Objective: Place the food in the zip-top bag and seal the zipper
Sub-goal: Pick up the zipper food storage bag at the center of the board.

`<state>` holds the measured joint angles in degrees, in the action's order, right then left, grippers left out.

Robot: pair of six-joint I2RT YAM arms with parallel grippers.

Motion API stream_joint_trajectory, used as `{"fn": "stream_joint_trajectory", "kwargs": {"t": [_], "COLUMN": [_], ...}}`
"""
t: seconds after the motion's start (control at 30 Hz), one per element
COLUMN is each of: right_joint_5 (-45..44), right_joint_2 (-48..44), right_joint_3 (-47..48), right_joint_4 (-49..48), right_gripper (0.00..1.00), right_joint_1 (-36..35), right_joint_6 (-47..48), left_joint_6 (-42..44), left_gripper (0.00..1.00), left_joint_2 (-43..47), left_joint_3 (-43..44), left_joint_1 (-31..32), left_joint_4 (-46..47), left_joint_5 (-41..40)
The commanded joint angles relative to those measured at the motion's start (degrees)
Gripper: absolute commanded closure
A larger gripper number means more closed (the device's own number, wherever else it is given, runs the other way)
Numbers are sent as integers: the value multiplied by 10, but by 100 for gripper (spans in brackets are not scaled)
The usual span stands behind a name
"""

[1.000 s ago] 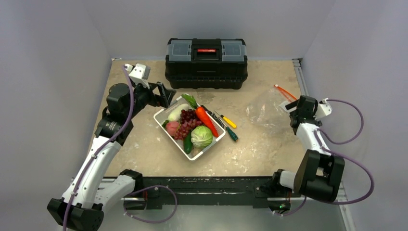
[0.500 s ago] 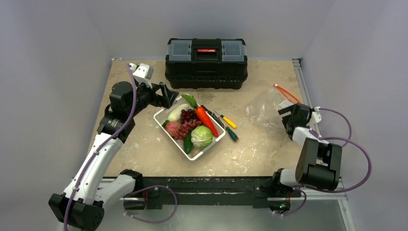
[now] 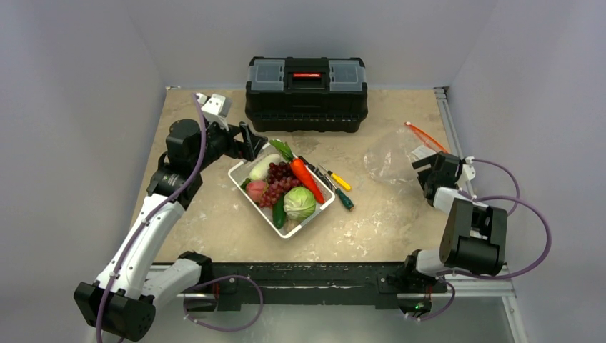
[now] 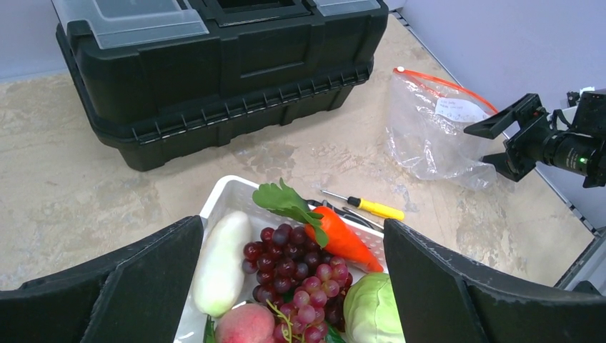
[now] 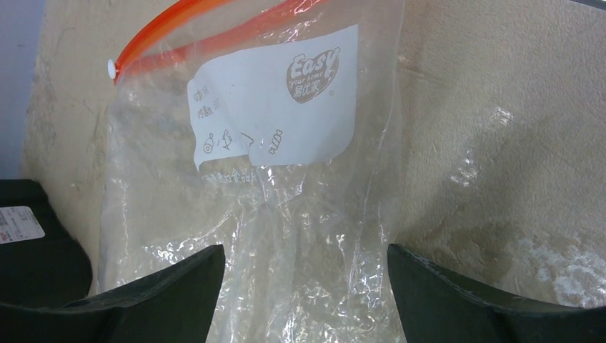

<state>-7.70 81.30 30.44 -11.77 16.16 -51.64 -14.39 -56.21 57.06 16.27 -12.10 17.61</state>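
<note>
The food lies in a white basket (image 3: pixel 240 170): orange carrot (image 3: pixel 306 179), dark red grapes (image 3: pixel 279 182), pale green cabbage (image 3: pixel 299 204), pink round piece (image 3: pixel 256 190), white oblong (image 3: pixel 260 166), green cucumber (image 3: pixel 279 216). The clear zip-top bag (image 3: pixel 391 163) lies flat at the right, its orange-red zipper (image 3: pixel 424 137) at its far edge. My left gripper (image 3: pixel 255 142) is open above the basket's far-left corner; the grapes (image 4: pixel 296 268) show between its fingers. My right gripper (image 3: pixel 420 170) is open at the bag's near-right edge, the bag (image 5: pixel 286 236) between its fingers (image 5: pixel 157 286).
A black toolbox (image 3: pixel 306 93) stands at the back middle. A yellow-handled screwdriver (image 3: pixel 336 179) and a green-handled one (image 3: pixel 341 196) lie just right of the basket, with dark shears (image 3: pixel 311 167) partly hidden beside the basket. A metal rail (image 3: pixel 446 114) runs along the right table edge.
My right gripper has pulled in and dropped lower toward the bag's near-right edge. My left gripper has shifted slightly right, toward the basket's far corner.
</note>
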Motion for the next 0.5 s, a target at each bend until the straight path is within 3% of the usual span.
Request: {"fn": "stream_joint_trajectory", "kwargs": {"t": [0.0, 0.1, 0.2, 0.3, 0.47], "right_joint_5": [11, 22, 39, 51, 43], "right_joint_2": [13, 12, 14, 13, -11], "right_joint_3": [1, -7, -19, -23, -25], "right_joint_4": [14, 4, -16, -32, -35], "right_gripper": [17, 27, 43, 66, 88], "right_joint_1": [1, 2, 2, 1, 1], "right_joint_6": [-7, -5, -3, 15, 53], "left_joint_6": [-6, -7, -7, -7, -9], "left_gripper": [4, 4, 4, 4, 4], "left_joint_2": [3, 1, 2, 2, 3], "left_joint_3": [25, 27, 27, 25, 26], "left_joint_1": [3, 3, 3, 2, 3], "left_joint_4": [11, 8, 7, 8, 8], "left_joint_5": [7, 3, 4, 2, 6]}}
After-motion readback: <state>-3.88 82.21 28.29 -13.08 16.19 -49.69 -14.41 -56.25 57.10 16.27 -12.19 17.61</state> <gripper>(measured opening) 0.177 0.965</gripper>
